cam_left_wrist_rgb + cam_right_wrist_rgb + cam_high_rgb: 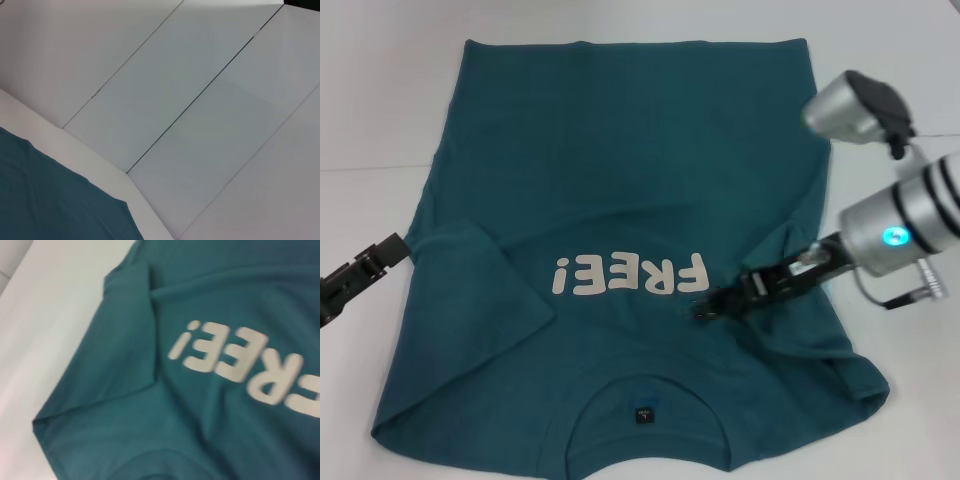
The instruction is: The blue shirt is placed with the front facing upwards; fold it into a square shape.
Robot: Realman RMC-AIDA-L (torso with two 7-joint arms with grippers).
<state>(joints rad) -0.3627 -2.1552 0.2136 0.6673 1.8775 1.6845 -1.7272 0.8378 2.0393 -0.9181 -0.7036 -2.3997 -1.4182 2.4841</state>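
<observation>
Nearest the robot, at six o'clock on the white worktop [380, 90], lies the collar of the blue shirt [620, 170], a soft, limp, light cotton knit spread front-up with its matte white "FREE!" print [630, 275] at the centre and both sleeves already lapped inward, so it will likely sag and crease unless pinched at an edge or fold line. At about four o'clock the right gripper [712, 303] sits over the bunched right sleeve fold beside the print; whether its jaws are apart or clamped on cloth I cannot tell. The left gripper [395, 247] waits at nine o'clock by the shirt's left edge, jaws likewise unclear, and the straight hem lies farthest off at twelve.
</observation>
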